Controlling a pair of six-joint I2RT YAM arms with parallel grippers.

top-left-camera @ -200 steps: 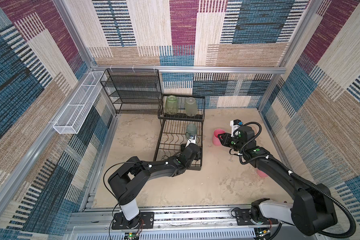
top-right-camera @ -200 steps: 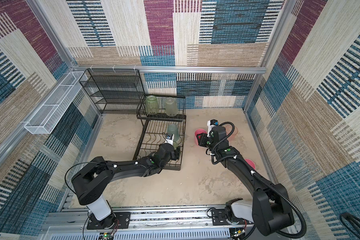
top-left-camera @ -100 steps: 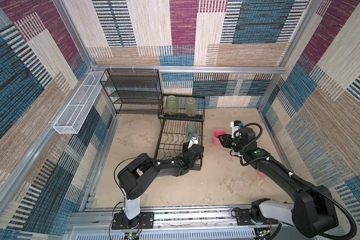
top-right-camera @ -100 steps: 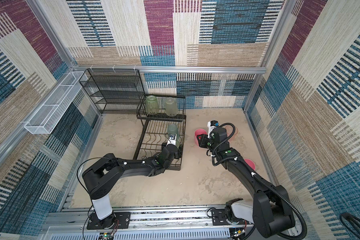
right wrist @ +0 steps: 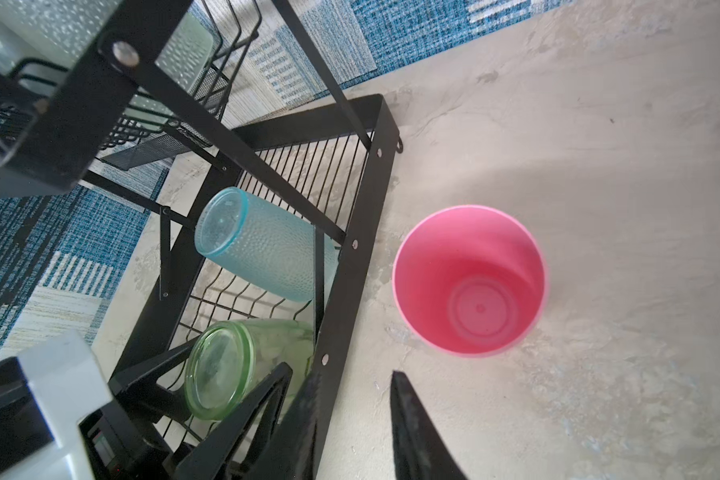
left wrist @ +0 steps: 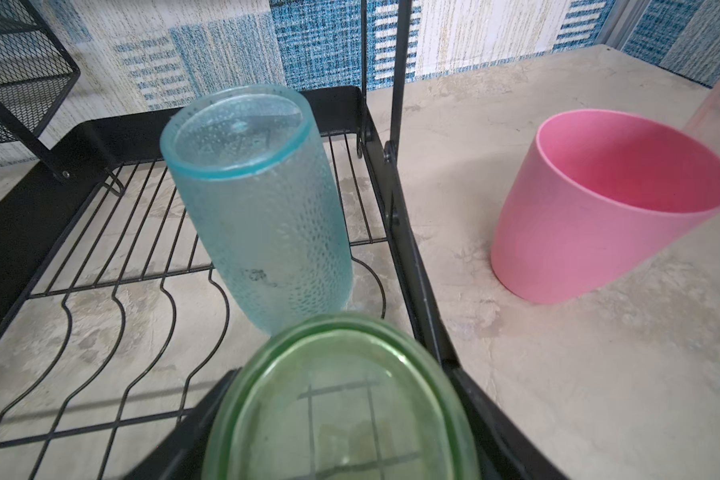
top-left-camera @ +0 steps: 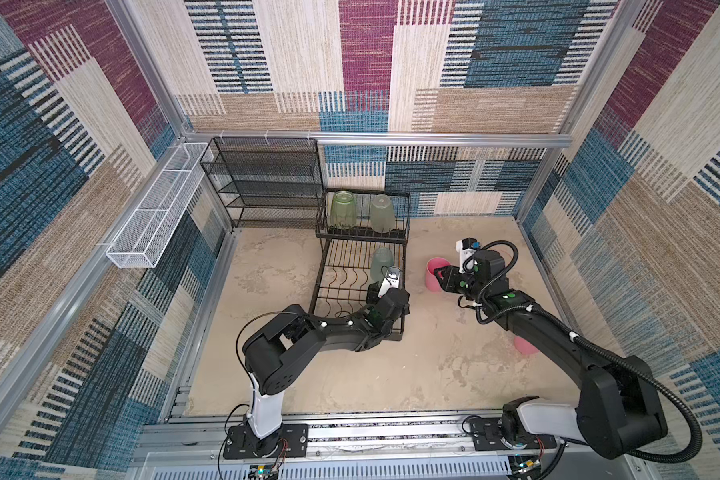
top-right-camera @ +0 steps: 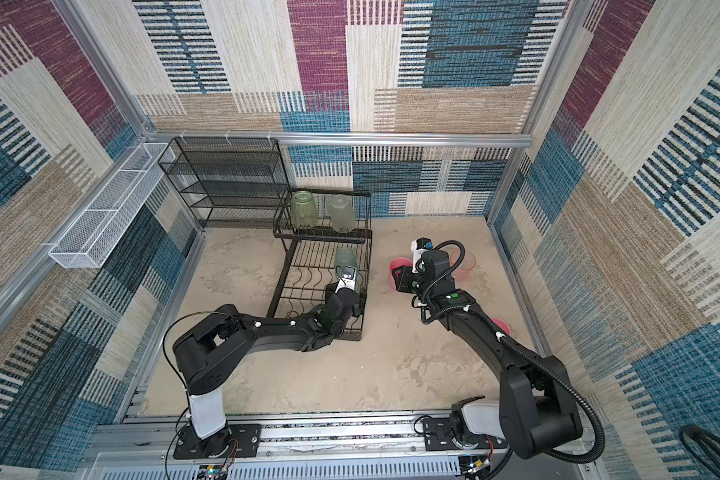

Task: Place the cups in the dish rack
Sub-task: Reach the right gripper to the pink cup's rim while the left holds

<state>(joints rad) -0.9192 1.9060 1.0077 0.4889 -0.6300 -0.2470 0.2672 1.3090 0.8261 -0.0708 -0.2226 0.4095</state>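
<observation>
Left gripper (left wrist: 341, 374): grasps inverted green cup (right wrist: 225, 365) in lower tray of dish rack (top-left-camera: 320, 270), beside inverted teal cup (left wrist: 262, 208). Right gripper (right wrist: 352, 374): stands released, empty, near upright pink cup (right wrist: 470, 282).

Upright pink cup (right wrist: 470, 280) stands beside dish rack (right wrist: 361, 232).

1. Dish rack (top-left-camera: 360, 237): black wire, two tiers, on the tabletop.
2. Raised shelf: ribbed green cup (top-left-camera: 343, 209) and frosted pale cup (top-left-camera: 382, 214), side by side, upside down.
3. Lower tray: frosted teal cup (top-left-camera: 381, 264) and, just beside it, translucent green cup (left wrist: 341, 407), both upside down.
4. Tabletop: opaque pink cup (top-left-camera: 436, 274) upright beside the rack; clear pink cup (top-right-camera: 466, 266) and second pink cup (top-left-camera: 525, 347) farther right.
</observation>
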